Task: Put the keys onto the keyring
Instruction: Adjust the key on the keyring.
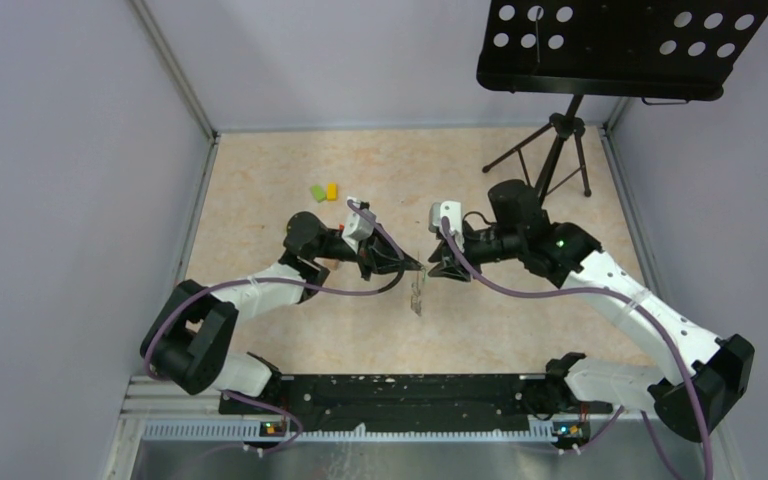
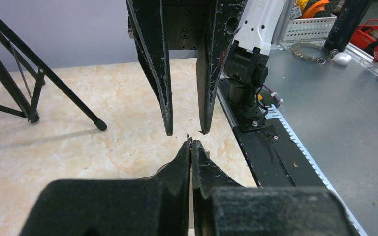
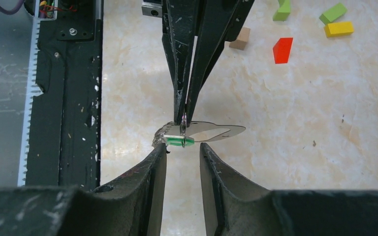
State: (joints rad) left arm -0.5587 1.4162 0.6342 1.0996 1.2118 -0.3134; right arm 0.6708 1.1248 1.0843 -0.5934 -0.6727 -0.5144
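Left pincer (image 2: 191, 147) clenched on thin grey wire keyring (image 3: 183, 117), held mid-scene over the beige marbled bench (image 3: 300, 123). Flat silver metal keys (image 3: 219, 132) with 1 green plastic tag (image 3: 179, 142) hang from it. Right pincer (image 3: 182, 146) released, its fingers on either side of the tag.

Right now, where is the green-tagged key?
Mid-table in the right wrist view: the green-tagged key dangles among the keys pinched by the shut left gripper, just off the open right gripper's fingertips.
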